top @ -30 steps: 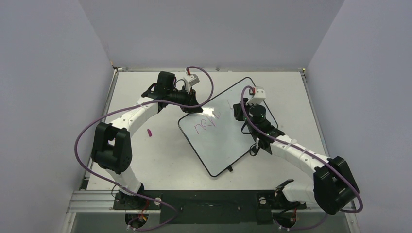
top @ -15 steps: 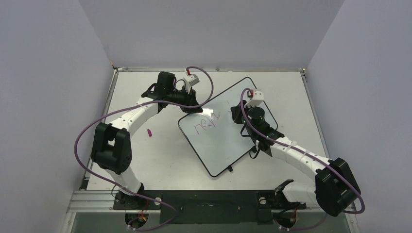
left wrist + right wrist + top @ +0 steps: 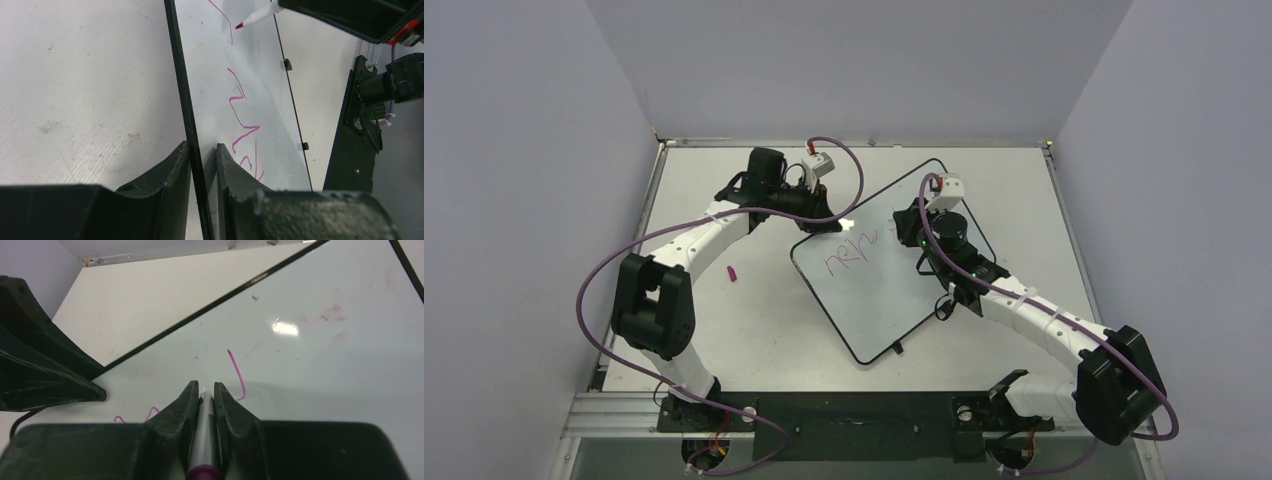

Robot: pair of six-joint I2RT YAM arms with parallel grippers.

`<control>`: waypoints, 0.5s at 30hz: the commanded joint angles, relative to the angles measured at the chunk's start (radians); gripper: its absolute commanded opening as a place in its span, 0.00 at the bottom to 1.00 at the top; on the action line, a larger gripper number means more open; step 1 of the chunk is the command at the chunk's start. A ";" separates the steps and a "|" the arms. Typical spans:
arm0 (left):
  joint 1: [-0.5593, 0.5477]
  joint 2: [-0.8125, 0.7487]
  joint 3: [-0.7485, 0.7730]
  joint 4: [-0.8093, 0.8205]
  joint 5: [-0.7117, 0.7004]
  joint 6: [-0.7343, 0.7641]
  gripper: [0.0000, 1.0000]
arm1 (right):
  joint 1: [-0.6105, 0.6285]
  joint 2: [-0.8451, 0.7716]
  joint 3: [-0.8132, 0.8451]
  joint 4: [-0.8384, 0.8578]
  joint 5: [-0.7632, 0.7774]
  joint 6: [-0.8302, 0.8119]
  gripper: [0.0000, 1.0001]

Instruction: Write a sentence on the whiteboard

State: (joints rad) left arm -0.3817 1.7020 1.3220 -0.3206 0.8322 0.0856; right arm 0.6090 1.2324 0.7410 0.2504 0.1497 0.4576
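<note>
The whiteboard (image 3: 879, 300) lies tilted on the table, its black frame showing on all sides. My left gripper (image 3: 839, 222) (image 3: 202, 146) is shut on the board's far-left edge, one finger above the frame and one below. Pink strokes of the sentence (image 3: 849, 255) (image 3: 240, 107) run across the board's upper part. My right gripper (image 3: 906, 230) (image 3: 205, 385) is shut on a white marker (image 3: 204, 435). The marker's pink tip (image 3: 239, 25) is lifted beside a fresh stroke (image 3: 239, 375), close to the board's surface.
A small pink marker cap (image 3: 732, 272) lies on the white table left of the board. Grey walls enclose the table on three sides. The right arm's black wrist (image 3: 370, 15) hangs over the board near my left fingers.
My right gripper has shifted slightly toward the board's far-left side with the marker. The left arm and the board have stayed put.
</note>
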 commanded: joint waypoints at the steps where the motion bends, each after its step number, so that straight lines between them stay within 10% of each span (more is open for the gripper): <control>1: -0.019 -0.030 -0.013 -0.013 0.012 0.048 0.00 | 0.000 -0.003 0.106 0.030 0.018 -0.011 0.00; 15: -0.017 -0.036 -0.016 -0.017 0.008 0.052 0.00 | -0.036 0.141 0.222 0.035 0.030 0.001 0.00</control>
State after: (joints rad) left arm -0.3817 1.7012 1.3205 -0.3180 0.8322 0.0860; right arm 0.5823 1.3521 0.9268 0.2523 0.1646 0.4568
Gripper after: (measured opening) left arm 0.185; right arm 0.102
